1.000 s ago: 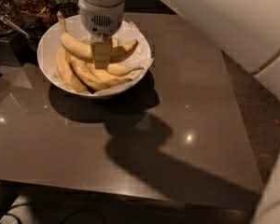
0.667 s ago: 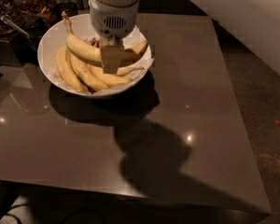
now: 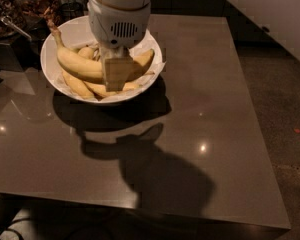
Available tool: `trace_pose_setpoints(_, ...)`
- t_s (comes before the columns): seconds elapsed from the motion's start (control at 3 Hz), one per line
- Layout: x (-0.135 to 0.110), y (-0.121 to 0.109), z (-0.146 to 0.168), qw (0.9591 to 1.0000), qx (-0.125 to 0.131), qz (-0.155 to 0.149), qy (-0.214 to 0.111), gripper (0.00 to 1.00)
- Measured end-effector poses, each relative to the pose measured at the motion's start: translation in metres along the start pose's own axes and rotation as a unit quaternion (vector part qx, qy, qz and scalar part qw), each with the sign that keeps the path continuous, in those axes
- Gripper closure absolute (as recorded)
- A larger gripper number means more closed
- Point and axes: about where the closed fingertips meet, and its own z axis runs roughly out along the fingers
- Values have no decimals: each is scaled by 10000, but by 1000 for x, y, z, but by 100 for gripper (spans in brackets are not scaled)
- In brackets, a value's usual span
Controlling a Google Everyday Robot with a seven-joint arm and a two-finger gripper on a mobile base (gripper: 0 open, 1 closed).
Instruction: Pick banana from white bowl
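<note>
The white bowl (image 3: 49,48) stands at the back left of the brown table, lined with crinkled white paper (image 3: 157,70). My gripper (image 3: 115,82) hangs straight down over the bowl and is shut on the banana (image 3: 79,64) at its middle. The banana lies across the bowl, raised above the others, its brownish stem (image 3: 53,28) pointing back left and its tip (image 3: 148,55) to the right. One finger (image 3: 115,72) covers the banana's middle. Shorter, thinner bananas (image 3: 78,84) lie under it in the bowl.
Dark containers of food (image 3: 10,6) and a metal utensil (image 3: 14,28) stand behind the bowl at the back left. The table's right edge (image 3: 250,114) borders speckled floor (image 3: 285,104). My white arm (image 3: 275,9) crosses the upper right.
The gripper has closed on the long banana and raised it from among the others. The camera has not moved, so the bowl looks the same size.
</note>
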Motion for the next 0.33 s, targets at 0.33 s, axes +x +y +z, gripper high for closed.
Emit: trace_pose_setpoints(0.33, -1, -1, -1, 10000, 38, -14, -22, 100)
